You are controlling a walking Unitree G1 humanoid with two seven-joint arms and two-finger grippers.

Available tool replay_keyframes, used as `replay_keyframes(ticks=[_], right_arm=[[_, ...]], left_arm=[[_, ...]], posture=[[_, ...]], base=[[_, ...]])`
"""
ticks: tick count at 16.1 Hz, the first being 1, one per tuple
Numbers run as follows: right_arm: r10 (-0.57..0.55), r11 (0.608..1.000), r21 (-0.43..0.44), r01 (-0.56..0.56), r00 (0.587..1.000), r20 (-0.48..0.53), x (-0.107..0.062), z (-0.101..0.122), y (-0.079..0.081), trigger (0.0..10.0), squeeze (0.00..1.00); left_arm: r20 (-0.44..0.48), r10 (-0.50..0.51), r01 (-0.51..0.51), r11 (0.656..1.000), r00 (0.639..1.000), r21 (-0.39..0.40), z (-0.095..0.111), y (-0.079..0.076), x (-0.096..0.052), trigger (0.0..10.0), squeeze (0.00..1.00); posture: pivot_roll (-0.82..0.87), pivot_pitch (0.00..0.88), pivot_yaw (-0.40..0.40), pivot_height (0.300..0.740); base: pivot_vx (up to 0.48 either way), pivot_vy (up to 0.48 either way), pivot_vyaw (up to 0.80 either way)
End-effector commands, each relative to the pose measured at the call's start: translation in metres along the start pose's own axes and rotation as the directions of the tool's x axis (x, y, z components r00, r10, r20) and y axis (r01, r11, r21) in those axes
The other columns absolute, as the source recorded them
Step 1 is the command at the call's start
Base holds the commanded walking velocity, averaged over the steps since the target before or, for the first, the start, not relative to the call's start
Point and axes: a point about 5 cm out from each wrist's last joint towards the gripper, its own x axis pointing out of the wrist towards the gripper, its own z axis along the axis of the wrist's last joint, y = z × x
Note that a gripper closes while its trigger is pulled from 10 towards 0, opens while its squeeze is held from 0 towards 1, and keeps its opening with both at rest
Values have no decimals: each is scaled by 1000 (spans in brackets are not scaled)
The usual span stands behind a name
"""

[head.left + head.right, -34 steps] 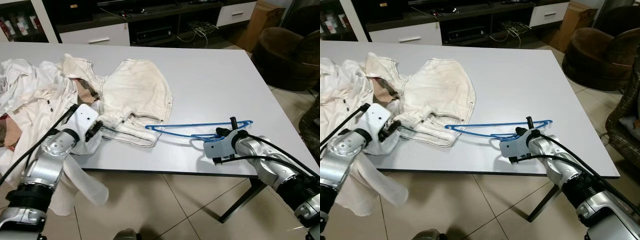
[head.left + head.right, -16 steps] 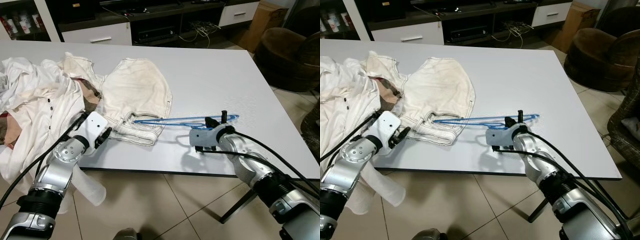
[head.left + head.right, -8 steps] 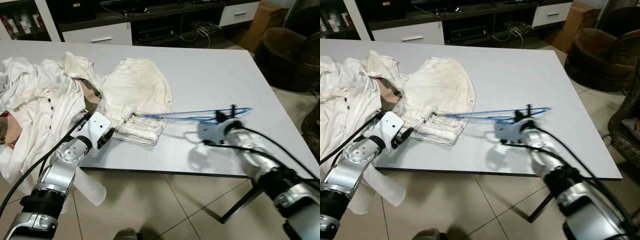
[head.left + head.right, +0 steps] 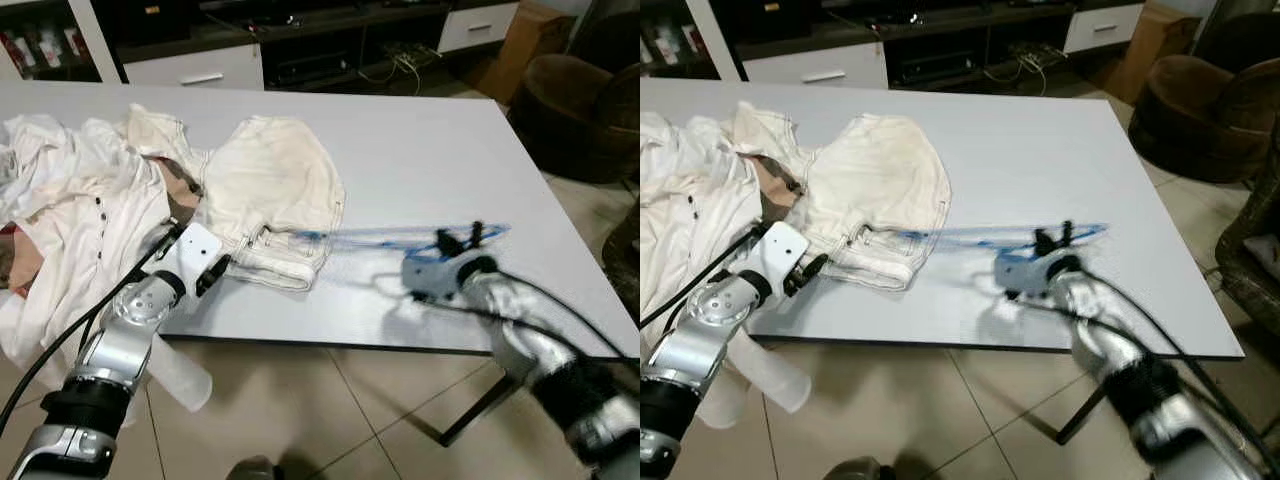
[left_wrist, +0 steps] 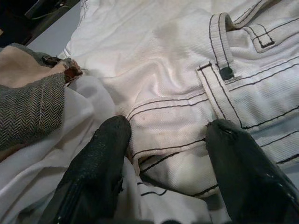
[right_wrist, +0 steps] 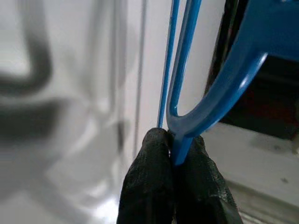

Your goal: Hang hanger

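Observation:
A thin blue hanger (image 4: 380, 238) is held level just above the white table (image 4: 420, 150), blurred by motion. Its far end reaches the waistband of the white denim shorts (image 4: 275, 185). My right gripper (image 4: 455, 243) is shut on the hanger's near end. In the right wrist view the two fingertips (image 6: 149, 154) are pinched together on the blue wire (image 6: 184, 93). My left gripper (image 4: 215, 272) is at the table's front edge, by the shorts' waistband. It stands open in the left wrist view (image 5: 163, 140), with the stitched waistband (image 5: 243, 93) lying between and beyond its fingers.
A heap of white and checked clothes (image 4: 70, 200) covers the table's left side and hangs over the front edge. A brown armchair (image 4: 575, 110) stands at the right, and a low TV cabinet (image 4: 300, 50) runs along the back. The floor below is tiled.
My right gripper has lifted the hanger a little, its far end still at the shorts' waistband. My left gripper has moved closer to the waistband.

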Motion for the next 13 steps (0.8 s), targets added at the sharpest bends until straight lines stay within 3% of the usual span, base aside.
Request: replay_keyframes(ticks=[1,6,10,13], right_arm=[[-9,1000,27,8,1000,17,-4,1,-8,10000,0],[9,1000,2,-9,999,33,-14,6,-4,10000,0],[21,1000,1,-21,1000,23,-10,12,1,10000,0],[38,999,-3,-38,999,9,-6,11,8,10000,0]], left_arm=[[21,-8,7,1000,1000,13,6,0,1,10000,0],[27,-22,21,1000,999,18,8,-3,3,10000,0],[35,-23,23,1000,999,11,11,-6,6,10000,0],[37,-23,25,999,999,-38,8,-10,7,10000,0]], posture=[[127,0,11,740],[115,0,10,740],[112,0,9,740],[112,0,9,740]], base=[[0,0,0],[0,0,0],[0,0,0],[0,0,0]])
